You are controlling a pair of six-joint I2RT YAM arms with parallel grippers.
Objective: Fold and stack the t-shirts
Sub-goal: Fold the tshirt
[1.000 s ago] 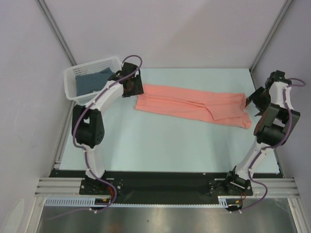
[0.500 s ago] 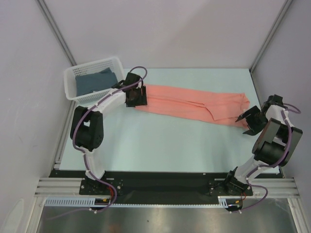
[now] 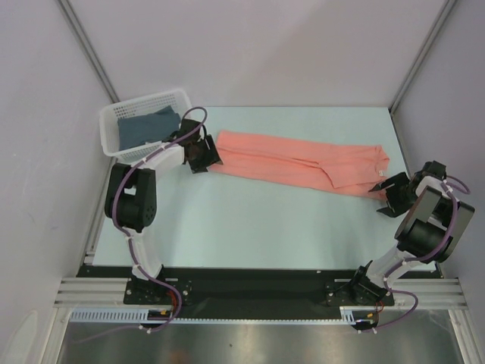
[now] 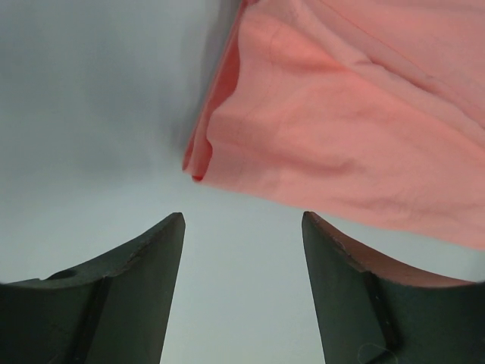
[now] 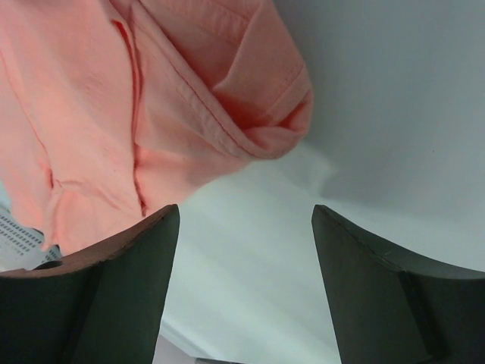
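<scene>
Lying between the two grippers, the salmon t-shirt (image 3: 295, 163) stretched out as a long, loosely folded, wrinkled band. One end sat just ahead of the left gripper (image 4: 242, 227), whose jaws stood apart and empty. Its bunched, hemmed end lay just ahead of the right gripper (image 5: 246, 216), likewise spread.

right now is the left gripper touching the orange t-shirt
Apart. The left wrist view shows the left gripper open, both fingertips short of the orange t-shirt, a strip of table between.
</scene>
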